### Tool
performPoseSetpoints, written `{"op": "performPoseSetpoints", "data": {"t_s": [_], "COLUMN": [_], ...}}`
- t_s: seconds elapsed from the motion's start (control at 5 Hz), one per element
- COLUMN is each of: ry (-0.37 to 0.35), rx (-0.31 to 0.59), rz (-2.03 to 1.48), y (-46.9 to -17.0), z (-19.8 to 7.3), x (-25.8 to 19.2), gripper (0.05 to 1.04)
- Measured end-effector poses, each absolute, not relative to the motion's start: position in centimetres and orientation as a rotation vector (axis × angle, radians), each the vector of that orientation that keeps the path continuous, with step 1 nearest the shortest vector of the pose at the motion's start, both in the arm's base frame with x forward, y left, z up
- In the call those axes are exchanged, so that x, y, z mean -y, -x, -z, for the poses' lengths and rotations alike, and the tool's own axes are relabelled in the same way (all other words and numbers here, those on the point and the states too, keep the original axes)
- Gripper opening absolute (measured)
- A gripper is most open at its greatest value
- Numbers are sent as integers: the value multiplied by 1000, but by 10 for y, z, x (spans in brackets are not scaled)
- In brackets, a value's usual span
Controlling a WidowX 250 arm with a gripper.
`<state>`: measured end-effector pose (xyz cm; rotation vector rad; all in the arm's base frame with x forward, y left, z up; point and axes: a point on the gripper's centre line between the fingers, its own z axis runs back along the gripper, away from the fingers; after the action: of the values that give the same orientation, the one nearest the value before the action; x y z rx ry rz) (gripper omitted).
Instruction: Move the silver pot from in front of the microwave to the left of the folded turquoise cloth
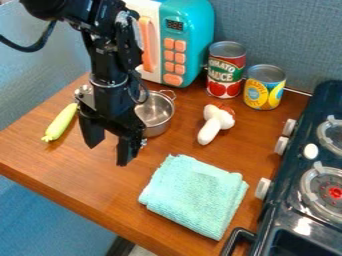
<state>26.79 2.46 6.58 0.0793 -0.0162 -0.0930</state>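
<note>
Black hand (107, 155) nr 1 pot (157, 113), w/ 2 cans (226, 74) behind.

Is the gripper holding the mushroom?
No, the gripper hangs open over the table, and the mushroom lies apart to its right.

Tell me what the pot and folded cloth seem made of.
The pot looks like smooth, shiny metal, perhaps stainless steel, from its silvery reflections. The folded cloth looks like soft, matte fabric, given its nubbly texture; cotton or microfibre, I can't tell.
</note>
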Motion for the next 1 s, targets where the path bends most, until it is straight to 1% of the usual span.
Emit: {"op": "performPoseSetpoints", "data": {"t_s": [0.2,0.4,0.6,0.8,1.0], "ry": [-78,-99,-103,-120,-122], "rx": [-4,7,41,50,19], "rz": [94,74,88,102,97], "y": [-266,-281,-301,-319,-335], "z": [-61,-71,-83,-90,-83], "x": [-24,-27,-16,-9,-7], "gripper": [1005,1005,1005,1004,1005]}}
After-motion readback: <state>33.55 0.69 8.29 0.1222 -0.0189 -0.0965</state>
